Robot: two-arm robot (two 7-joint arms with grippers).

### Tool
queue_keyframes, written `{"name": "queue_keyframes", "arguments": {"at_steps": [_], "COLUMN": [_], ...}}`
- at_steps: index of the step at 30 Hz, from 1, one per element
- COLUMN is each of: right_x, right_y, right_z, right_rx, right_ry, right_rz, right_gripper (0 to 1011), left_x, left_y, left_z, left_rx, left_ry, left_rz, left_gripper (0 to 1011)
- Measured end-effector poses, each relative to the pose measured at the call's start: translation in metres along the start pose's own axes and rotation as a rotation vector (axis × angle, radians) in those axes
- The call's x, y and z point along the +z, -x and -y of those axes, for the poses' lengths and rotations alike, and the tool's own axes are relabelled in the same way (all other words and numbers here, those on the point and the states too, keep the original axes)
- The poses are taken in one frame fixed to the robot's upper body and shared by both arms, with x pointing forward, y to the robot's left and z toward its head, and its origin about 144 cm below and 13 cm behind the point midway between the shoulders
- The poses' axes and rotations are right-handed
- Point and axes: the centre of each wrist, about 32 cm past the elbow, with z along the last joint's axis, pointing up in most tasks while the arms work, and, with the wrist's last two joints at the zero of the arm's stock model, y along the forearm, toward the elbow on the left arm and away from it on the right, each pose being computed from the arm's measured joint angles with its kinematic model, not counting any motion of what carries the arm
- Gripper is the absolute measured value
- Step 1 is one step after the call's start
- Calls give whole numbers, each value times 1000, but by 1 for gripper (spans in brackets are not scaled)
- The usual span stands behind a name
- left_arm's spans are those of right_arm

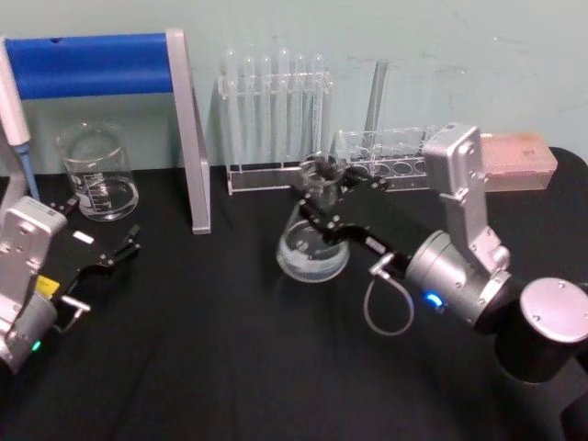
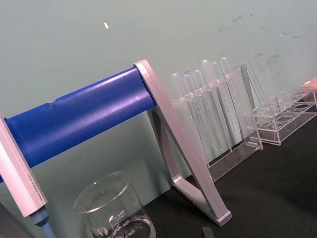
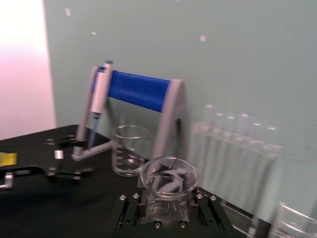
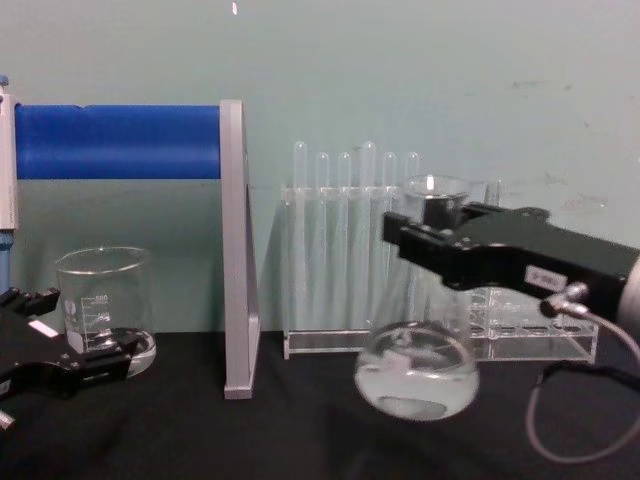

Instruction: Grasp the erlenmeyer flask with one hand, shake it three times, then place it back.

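The erlenmeyer flask is clear glass with a little liquid in its wide base. My right gripper is shut on its neck just under the flared rim. In the chest view the flask hangs tilted, its base turned toward me and slightly above the black table, with the right gripper clamped on the neck from the right. The right wrist view looks down onto the flask's rim between the jaws. My left gripper rests open at the table's left, seen also low at the left edge.
A glass beaker stands at the back left beside a blue-barred pipette stand. A rack of test tubes and a lower clear rack line the back wall, right behind the flask. A pink box lies at the far right.
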Motion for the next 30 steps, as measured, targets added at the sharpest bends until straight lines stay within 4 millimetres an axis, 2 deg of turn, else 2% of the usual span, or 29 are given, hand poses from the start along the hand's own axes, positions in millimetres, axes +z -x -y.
{"name": "queue_keyframes", "arguments": {"at_steps": [6,16,23,30], "right_x": [1,0,0,0], "right_y": [17,33,38,34], "right_z": [-8,-14,-15,-15], "right_rx": [79,157,183,169], "right_ry": [-7,1,4,8], "right_rz": [-16,-25,-25,-19], "right_gripper": [449,449,449,449], "left_x": [0,0,0,0], "left_y": [0,0,0,0], "left_z": [0,0,0,0], "left_rx": [0,0,0,0], "left_ry": [0,0,0,0], "left_rz": [0,0,0,0], "left_gripper": [1001,1001,1001,1001]}}
